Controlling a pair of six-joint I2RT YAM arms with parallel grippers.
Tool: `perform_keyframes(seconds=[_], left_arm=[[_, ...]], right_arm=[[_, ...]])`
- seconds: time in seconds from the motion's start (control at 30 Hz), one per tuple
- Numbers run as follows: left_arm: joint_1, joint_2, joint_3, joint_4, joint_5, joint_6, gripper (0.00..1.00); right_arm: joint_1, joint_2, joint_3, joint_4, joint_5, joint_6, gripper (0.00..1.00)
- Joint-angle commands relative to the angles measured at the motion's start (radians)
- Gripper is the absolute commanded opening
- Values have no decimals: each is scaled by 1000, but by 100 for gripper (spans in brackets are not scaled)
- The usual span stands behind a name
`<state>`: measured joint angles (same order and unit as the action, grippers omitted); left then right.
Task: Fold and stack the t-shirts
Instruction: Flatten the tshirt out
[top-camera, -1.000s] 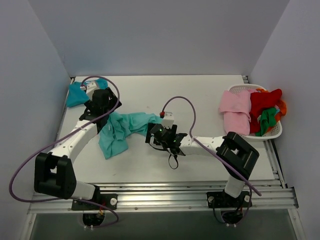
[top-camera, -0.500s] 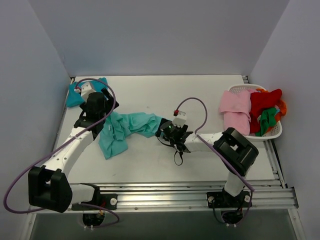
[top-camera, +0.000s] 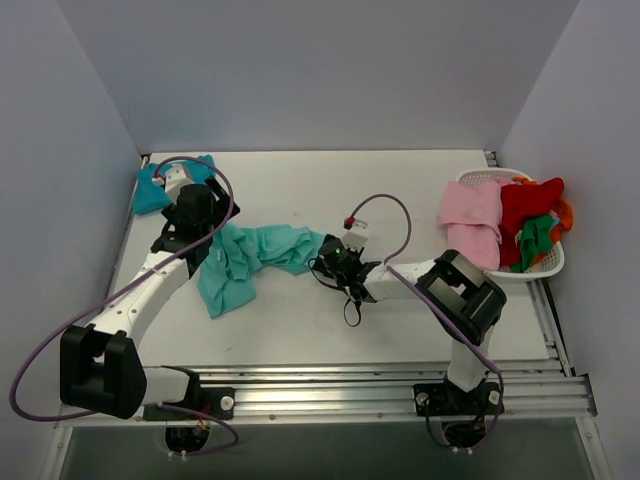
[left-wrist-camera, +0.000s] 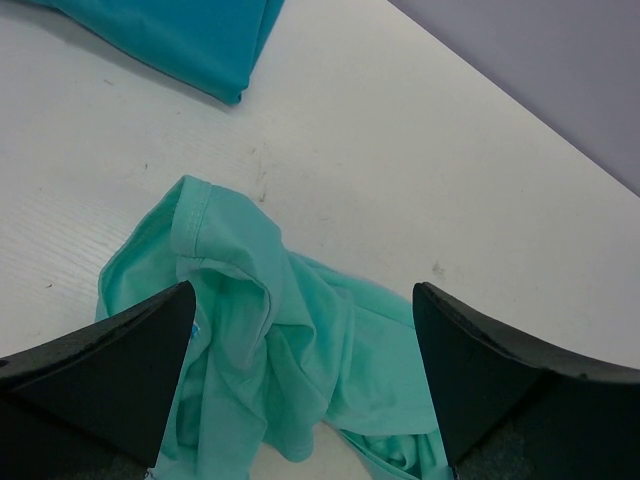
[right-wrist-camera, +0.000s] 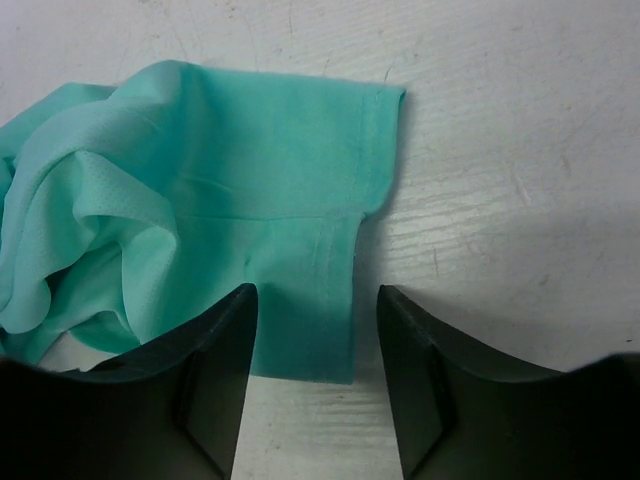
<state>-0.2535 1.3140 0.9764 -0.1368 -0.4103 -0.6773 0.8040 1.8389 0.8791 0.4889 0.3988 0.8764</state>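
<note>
Left claw gapes wide over the crumpled light turquoise cotton t-shirt — right claw parted, astride its sleeve on the white desk.

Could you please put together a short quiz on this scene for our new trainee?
1. True or false: the crumpled light turquoise cotton t-shirt lies in the white plastic basket.
2. Where is the folded darker teal-blue t-shirt? A) in the basket B) at the far left corner of the white table C) under the turquoise one
3. Which hand has its fingers on either side of the turquoise t-shirt's stitched edge?
Key: 1 false; 2 B; 3 the right hand.
</note>
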Motion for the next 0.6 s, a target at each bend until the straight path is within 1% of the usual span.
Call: perform_keyframes(seconds=[0.0, 0.03, 0.1, 0.13, 0.2, 0.23, 0.27, 0.33, 0.37, 0.4, 0.43, 0.47, 0.5, 0.57], left_arm=[[2, 10, 2, 52, 11, -7, 99], [3, 11, 2, 52, 10, -7, 99], [2, 13, 2, 52, 11, -7, 99], [2, 13, 4, 54, 11, -7, 99], [2, 11, 1, 52, 11, -7, 100], [0, 10, -1, 52, 13, -7, 100], [0, 7, -2, 52, 18, -7, 100], [-9, -2, -4, 30, 37, -33, 99], [-18, -16, -4, 1, 50, -50, 94], [-61, -24, -5, -13, 62, -77, 92], [-96, -41, -7, -26, 45, -88, 91], [-139, -48, -5, -77, 10, -99, 91], [-223, -56, -2, -110, -71, -128, 91], [-285, -78, -18, -167, -120, -166, 91]], right_arm=[[8, 17, -2, -56, -17, 21, 45], [8, 16, -5, -56, -15, 19, 38], [4, 14, -9, -56, -14, 19, 29], [6, 16, -11, -53, -14, 19, 21], [4, 17, -14, -53, -18, 18, 12], [4, 19, -14, -55, -18, 18, 5], [4, 20, -12, -55, -20, 18, 2], [4, 22, -11, -61, -17, 18, 0], [4, 22, -11, -61, -15, 18, 0], [4, 23, -9, -61, -14, 16, 0], [1, 25, -6, -65, -12, 13, 0], [0, 26, 0, -69, -12, 6, 0], [-9, 25, 1, -76, -12, 6, 0], [-18, 17, 3, -81, -14, -5, 0]])
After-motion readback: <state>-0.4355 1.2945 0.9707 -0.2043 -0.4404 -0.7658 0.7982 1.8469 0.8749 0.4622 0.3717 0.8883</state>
